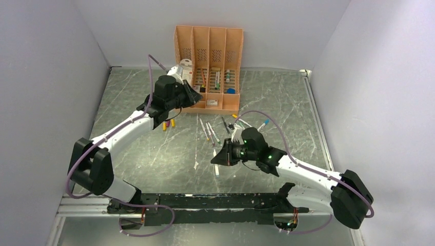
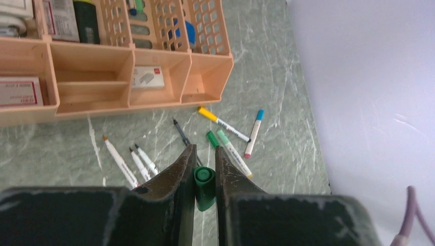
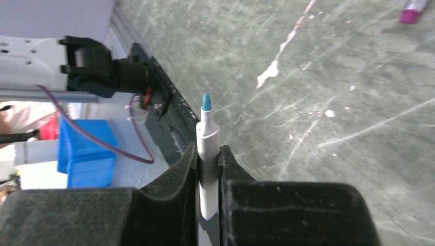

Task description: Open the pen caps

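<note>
The green cap [image 2: 204,185] is sitting clamped between the fingers of the left claw [image 2: 205,154], off its pen, with its open end facing the camera. The right claw [image 3: 208,154] is squeezing an uncapped pen [image 3: 207,134], whose blue-green nib is poking out past the tips. Nothing readable on either.

Just past the left claw's tips, loose pens are lying on the table [image 2: 287,169]. There's a yellow-capped pen [image 2: 220,122] with dark barrel print too small to read, a blue-capped pen [image 2: 253,134] to its right, and three uncapped pens [image 2: 138,163] off to the left. Further ahead, the peach organiser [image 2: 154,100] is holding a small white box [image 2: 147,77] with a red mark and a card packet [image 2: 18,91] with red printing, both too blurry to read. The pale wall [image 2: 369,102] is crowding the left claw's right side.

For the right claw, bare table is stretching ahead and rightward, with a purple-capped pen end [image 3: 413,11] lying far off. The table's edge and black rail [image 3: 169,110] are running close on its left.
</note>
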